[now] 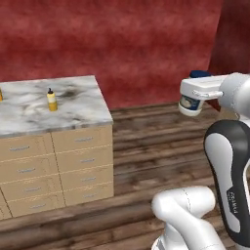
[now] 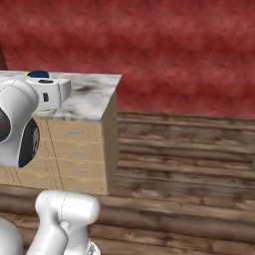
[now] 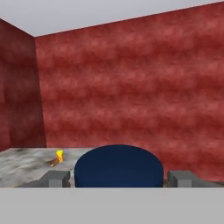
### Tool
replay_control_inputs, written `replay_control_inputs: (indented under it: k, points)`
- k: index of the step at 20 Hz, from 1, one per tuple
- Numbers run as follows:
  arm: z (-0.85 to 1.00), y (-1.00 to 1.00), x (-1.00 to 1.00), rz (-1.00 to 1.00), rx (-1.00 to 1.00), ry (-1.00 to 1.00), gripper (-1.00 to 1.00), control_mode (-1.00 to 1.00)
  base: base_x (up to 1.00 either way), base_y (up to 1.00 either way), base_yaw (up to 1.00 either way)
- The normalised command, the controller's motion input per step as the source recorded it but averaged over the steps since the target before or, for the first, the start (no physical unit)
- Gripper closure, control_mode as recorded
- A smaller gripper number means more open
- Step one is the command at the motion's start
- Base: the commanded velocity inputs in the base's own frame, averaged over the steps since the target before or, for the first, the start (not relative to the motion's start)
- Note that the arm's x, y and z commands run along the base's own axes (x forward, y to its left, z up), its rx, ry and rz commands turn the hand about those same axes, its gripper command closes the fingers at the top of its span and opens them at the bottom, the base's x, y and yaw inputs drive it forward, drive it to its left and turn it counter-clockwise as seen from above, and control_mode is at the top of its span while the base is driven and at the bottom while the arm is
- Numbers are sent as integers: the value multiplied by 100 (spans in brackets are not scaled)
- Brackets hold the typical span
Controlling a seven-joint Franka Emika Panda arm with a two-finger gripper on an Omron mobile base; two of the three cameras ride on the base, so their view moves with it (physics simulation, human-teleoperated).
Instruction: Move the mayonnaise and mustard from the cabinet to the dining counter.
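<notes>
mayonnaise [image 1: 191, 101] jar clamped between the spread fingers [image 3: 54, 178] at right of the left base frame, above wooden floor [image 1: 146, 146], mustard [image 1: 52, 100] upright on the marble table [image 1: 78, 110] at left, well apart

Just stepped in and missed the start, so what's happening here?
The robot arm is carrying the mayonnaise, a white jar with a dark blue lid, between the fingers of its gripper, up in the air and off to the side of the dining counter. The mustard already stands upright on that marble top. A small brown item with a yellow packet beside it is on the counter too. The jar has yet to be set down.
</notes>
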Motion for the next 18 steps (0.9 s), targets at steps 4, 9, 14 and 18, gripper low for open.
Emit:
replay_control_inputs:
  k: [4, 9, 14, 18]
  points:
    - [0, 0, 0, 0, 0, 0, 100, 100, 73, 54, -2]
    - [0, 0, 0, 0, 0, 0, 100, 100, 56, 75, -3]
    - [0, 0, 0, 0, 0, 0, 100, 100, 42, 58, -2]
    - [0, 0, 0, 0, 0, 0, 100, 100, 46, 26, -1]
